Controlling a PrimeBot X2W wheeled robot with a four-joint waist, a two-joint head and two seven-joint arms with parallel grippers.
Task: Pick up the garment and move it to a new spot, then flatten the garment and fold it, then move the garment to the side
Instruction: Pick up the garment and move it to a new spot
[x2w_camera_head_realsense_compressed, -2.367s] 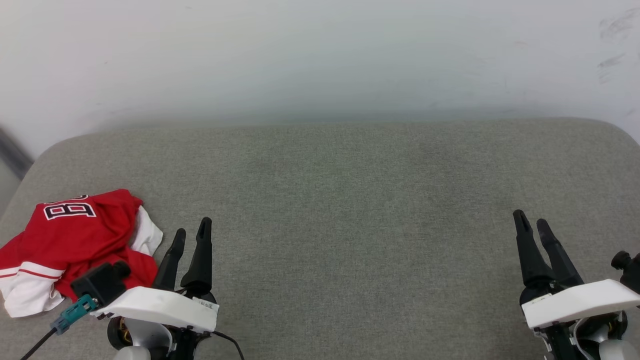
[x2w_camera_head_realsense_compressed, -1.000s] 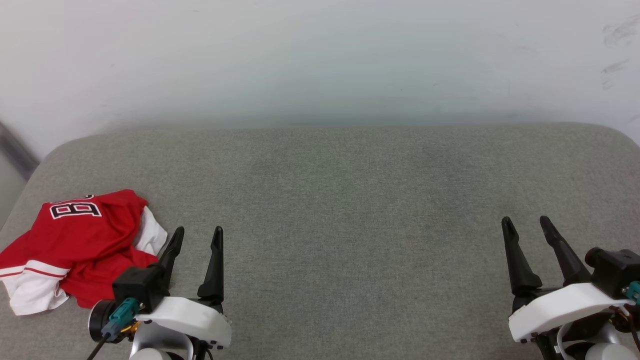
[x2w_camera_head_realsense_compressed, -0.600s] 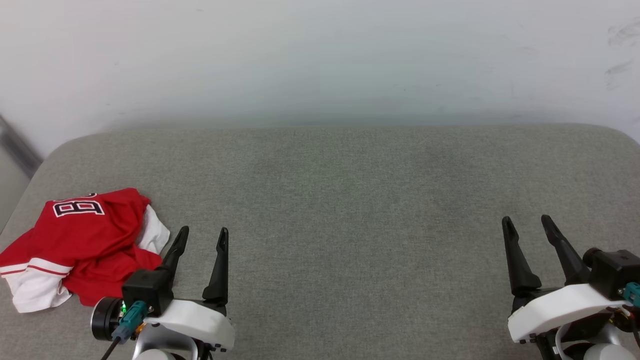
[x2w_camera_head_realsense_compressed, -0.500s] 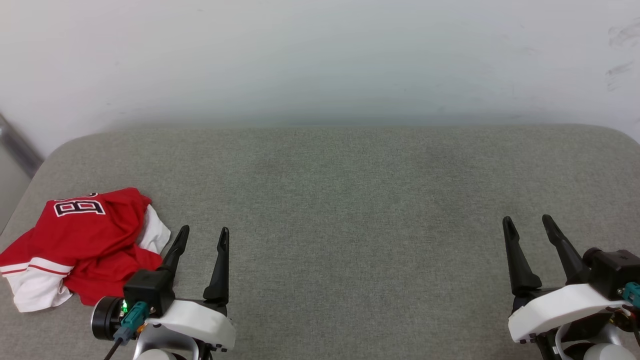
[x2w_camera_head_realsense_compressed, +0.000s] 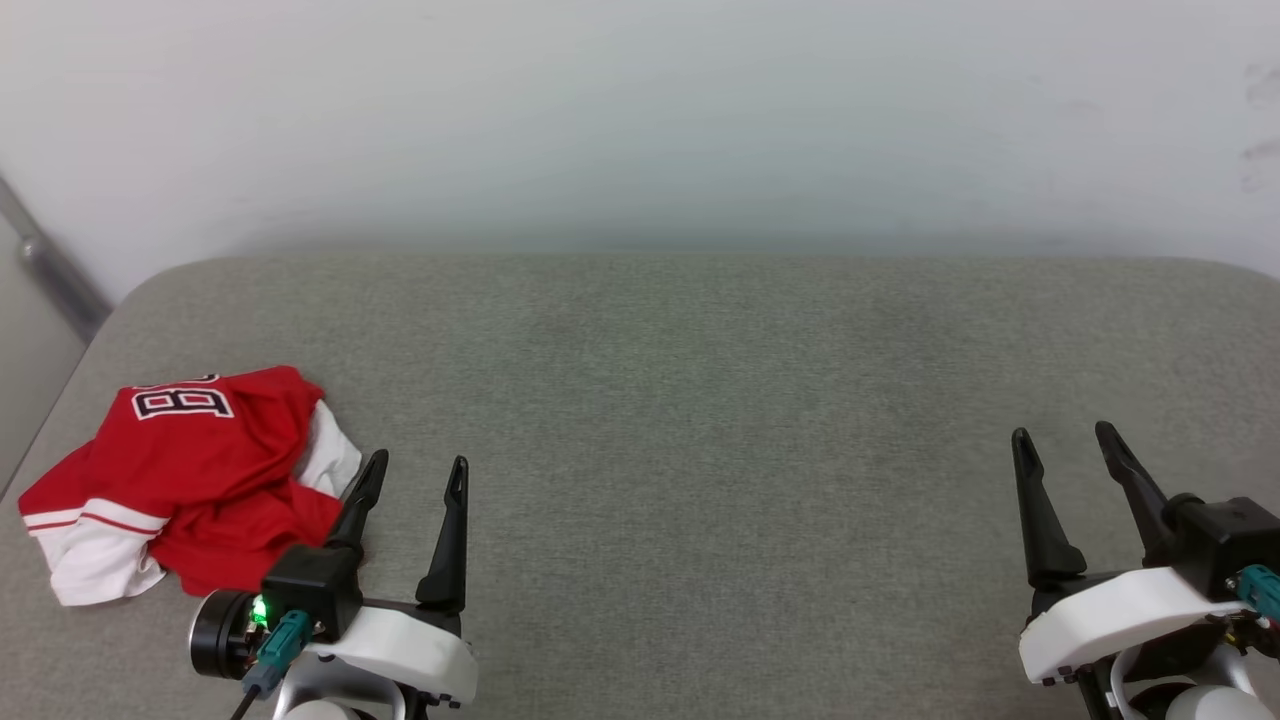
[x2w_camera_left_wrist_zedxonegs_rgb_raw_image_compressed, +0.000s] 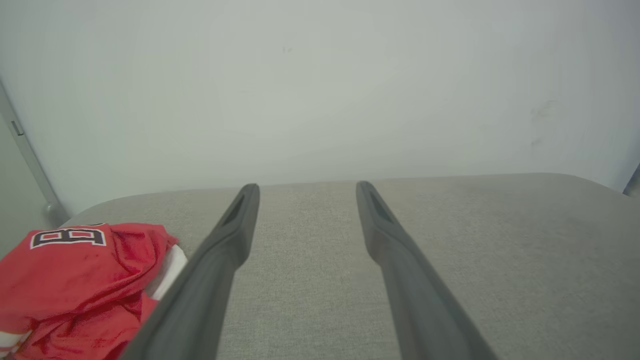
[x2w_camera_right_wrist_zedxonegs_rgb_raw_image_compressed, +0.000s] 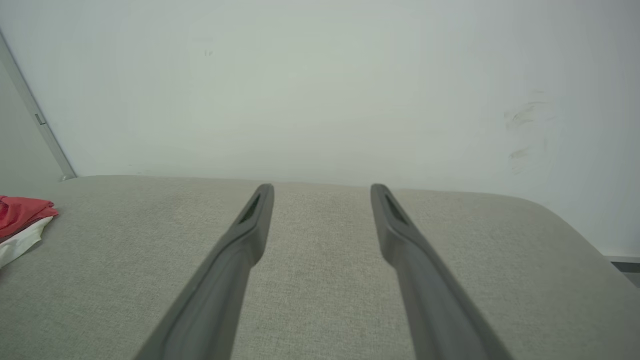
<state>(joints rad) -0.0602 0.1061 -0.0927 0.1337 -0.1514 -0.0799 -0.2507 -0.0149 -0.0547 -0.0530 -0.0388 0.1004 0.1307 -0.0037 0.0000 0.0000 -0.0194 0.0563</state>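
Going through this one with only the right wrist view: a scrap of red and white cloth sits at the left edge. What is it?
Observer: The garment, a red jersey lying crumpled at the left end of the grey cushion.
Operator: Any print showing?
Observer: Yes, black white-outlined lettering on its far part.
Operator: Where is the left gripper?
Observer: The left gripper stands open just right of the garment, holding nothing.

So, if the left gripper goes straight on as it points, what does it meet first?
Probably the wall. Ahead of the left gripper, only bare grey cushion; the garment lies left of that line.
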